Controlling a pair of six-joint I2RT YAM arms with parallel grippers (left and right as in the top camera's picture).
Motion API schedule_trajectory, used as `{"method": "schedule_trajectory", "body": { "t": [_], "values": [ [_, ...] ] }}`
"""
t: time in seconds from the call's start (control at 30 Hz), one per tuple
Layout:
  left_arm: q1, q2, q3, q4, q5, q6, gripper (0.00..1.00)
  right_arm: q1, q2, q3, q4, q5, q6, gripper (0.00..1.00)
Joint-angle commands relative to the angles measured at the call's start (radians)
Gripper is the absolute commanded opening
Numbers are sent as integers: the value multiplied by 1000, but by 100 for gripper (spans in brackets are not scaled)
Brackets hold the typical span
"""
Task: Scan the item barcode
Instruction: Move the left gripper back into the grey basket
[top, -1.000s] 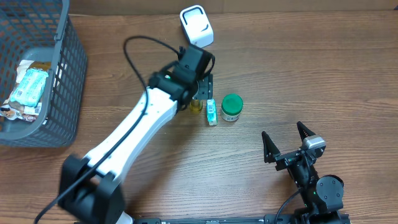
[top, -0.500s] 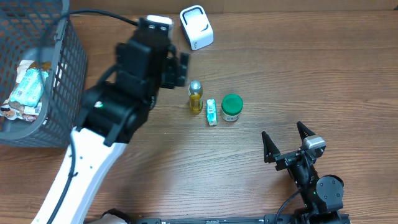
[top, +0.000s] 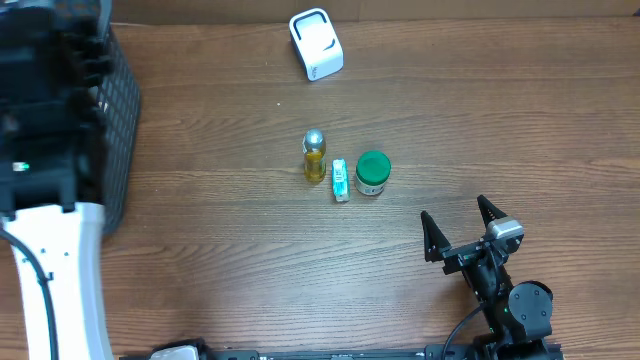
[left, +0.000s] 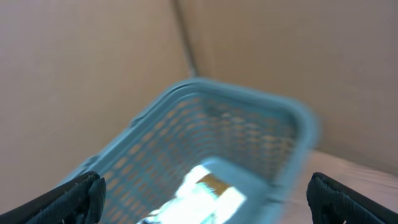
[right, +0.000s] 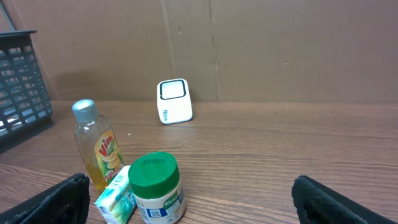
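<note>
While the left hand (left: 204, 190) hangs wide open and empty over the basket (left: 249, 102), a pale packet (left: 211, 183) inside lies just ahead between its fingers (left: 81, 196), its axis too blurred to tell; the right hand (top: 452, 207), equally wide, sits well apart across the counter (top: 250, 280).

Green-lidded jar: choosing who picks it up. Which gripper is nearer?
Right. The right gripper sits open just lower-right of the jar; the left gripper is far left, by the basket.
</note>
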Motion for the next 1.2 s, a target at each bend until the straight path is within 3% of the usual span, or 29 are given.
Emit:
{"method": "schedule_trajectory", "body": {
  "t": [0.0,0.17,0.4,0.73,1.17],
  "values": [
    [121,59,11,-16,139,38,100,5,-8,-10,4,7,-5,100],
    [270,167,11,-69,247,38,100,5,-8,-10,4,7,-5,100],
    [385,368,11,-157,260,38,100,5,-8,-10,4,7,-5,100],
    [411,597,11,-134,284,160,100,5,-8,-10,4,7,-5,100],
    [412,693,11,-58,293,270,100,5,-8,-10,4,7,-5,100]
  ]
}}
